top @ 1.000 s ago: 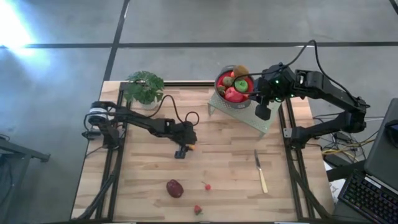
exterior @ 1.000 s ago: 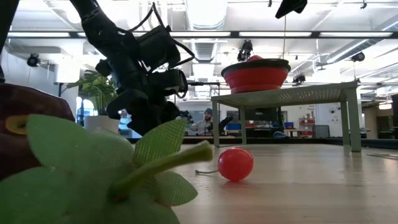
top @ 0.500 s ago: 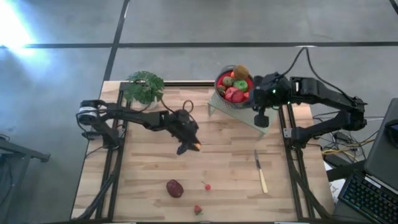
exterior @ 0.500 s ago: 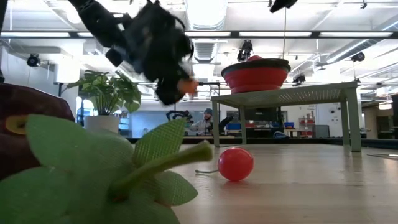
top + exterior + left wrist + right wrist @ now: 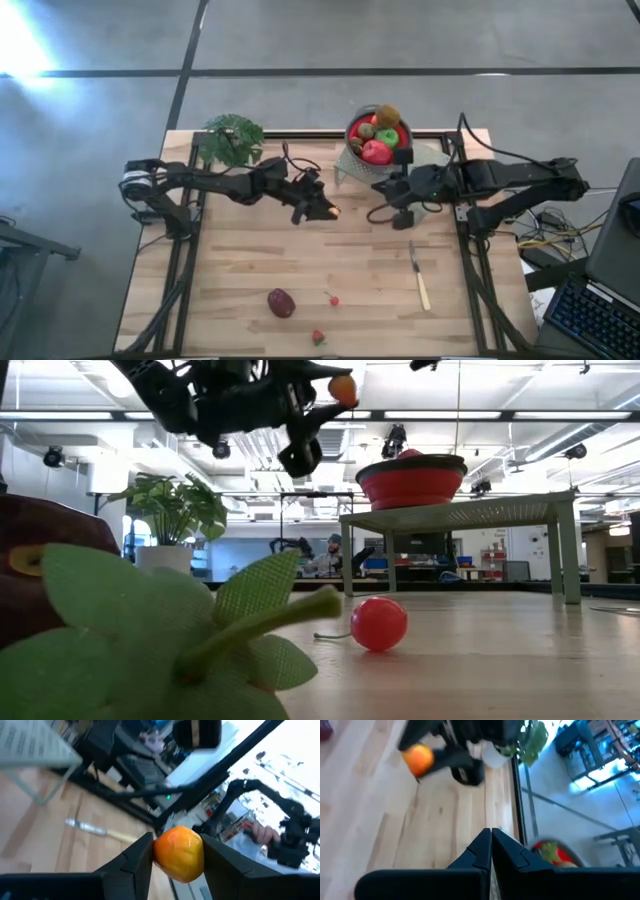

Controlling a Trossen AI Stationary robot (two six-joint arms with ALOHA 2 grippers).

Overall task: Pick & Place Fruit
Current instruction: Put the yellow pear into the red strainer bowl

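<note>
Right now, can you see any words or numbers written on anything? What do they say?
None can be read anywhere.
The red bowl of fruit, the small orange fruit in the left gripper and the knife carry no lettering that shows.
The screens in the room behind are too blurred to read.

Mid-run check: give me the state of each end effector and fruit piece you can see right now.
Left end effector: shut on orange fruit, lifted above table.
Right end effector: shut, empty.
Red bowl: on raised stand, holding fruit.
Maroon plum: lying on table.
Small red fruit: lying on table.
</note>
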